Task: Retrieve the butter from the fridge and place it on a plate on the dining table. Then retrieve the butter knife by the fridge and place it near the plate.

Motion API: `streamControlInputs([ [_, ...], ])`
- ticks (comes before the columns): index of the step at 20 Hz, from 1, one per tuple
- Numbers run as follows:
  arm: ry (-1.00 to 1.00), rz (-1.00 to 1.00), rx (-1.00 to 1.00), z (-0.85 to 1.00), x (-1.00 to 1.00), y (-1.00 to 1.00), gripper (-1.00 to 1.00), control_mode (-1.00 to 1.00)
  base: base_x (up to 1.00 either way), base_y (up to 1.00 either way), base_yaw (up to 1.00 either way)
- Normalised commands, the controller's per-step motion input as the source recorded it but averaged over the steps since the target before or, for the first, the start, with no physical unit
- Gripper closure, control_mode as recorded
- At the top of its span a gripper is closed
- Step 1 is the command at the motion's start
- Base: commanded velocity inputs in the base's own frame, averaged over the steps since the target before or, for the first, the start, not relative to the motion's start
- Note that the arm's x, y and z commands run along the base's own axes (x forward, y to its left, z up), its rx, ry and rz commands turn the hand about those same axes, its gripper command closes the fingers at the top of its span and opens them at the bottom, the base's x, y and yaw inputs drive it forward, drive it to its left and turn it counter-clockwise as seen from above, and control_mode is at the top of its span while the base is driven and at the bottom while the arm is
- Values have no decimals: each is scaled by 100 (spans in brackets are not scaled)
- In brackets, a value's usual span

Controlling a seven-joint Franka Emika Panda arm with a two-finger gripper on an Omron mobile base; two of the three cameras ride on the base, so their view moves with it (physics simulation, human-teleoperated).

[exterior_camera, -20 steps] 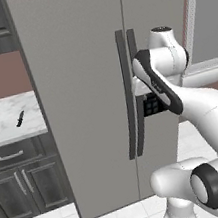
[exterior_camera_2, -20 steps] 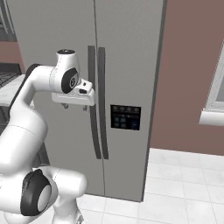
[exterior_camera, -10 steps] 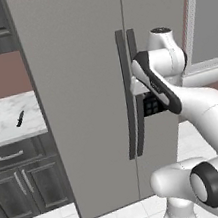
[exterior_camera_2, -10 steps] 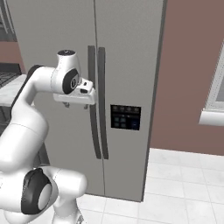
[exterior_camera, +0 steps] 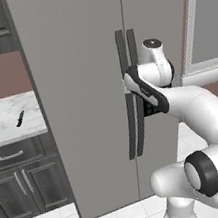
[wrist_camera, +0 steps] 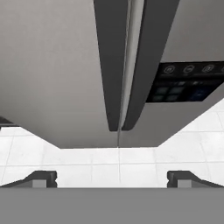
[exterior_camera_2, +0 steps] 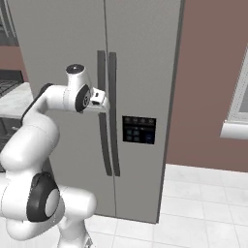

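The grey fridge (exterior_camera: 77,61) stands shut in front of me, so the butter is hidden. My gripper (wrist_camera: 113,178) is open, fingertips wide apart, with nothing between them. It points mostly down, near the two dark vertical handles (wrist_camera: 127,65) along the door seam. From the right base view, my hand (exterior_camera_2: 99,98) hovers just left of those handles (exterior_camera_2: 107,116), at their upper part. The dark butter knife (exterior_camera: 20,118) lies on the marble kitchen counter (exterior_camera: 2,125) left of the fridge. The plate and the dining table are out of view.
A black dispenser panel (exterior_camera_2: 139,130) sits on the right door. Dark drawers and cabinets (exterior_camera: 22,182) stand below the counter. White floor tiles (exterior_camera_2: 203,213) spread in front of the fridge, and a brown wall with a window (exterior_camera_2: 237,111) is on the right.
My hand has edged slightly closer to the fridge handles. The gripper stays open and the doors stay shut.
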Motion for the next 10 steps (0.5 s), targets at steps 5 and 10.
streamControlInputs([
  [5,-8,-3,-1,-9,69,0,-100,-100,0,0,0],
  [10,-3,-5,-4,-13,56,9,-100,-100,0,0,0],
])
